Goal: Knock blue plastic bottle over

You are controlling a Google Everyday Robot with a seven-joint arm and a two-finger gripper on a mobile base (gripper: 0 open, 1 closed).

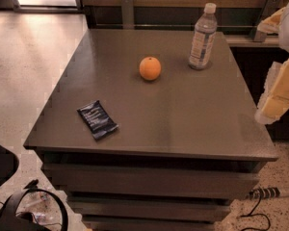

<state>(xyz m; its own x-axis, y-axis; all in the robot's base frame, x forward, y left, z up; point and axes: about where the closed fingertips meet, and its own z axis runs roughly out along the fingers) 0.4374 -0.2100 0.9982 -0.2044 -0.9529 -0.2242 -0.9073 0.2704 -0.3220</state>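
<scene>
The blue plastic bottle (202, 36) stands upright near the far right of the dark table (183, 124); it is clear and ribbed, with a white cap and a pale label. My gripper (259, 72) is at the right edge of the view, beyond the table's right side and to the right of the bottle, apart from it. Its two white-and-yellow fingers (279, 93) point left and stand wide apart with nothing between them. Part of the gripper is cut off by the frame.
An orange (150, 68) sits mid-table, left of the bottle. A flat dark blue snack packet (97, 119) lies near the front left. A wall and ledge run behind the table. A power strip (269, 193) and cables lie on the floor.
</scene>
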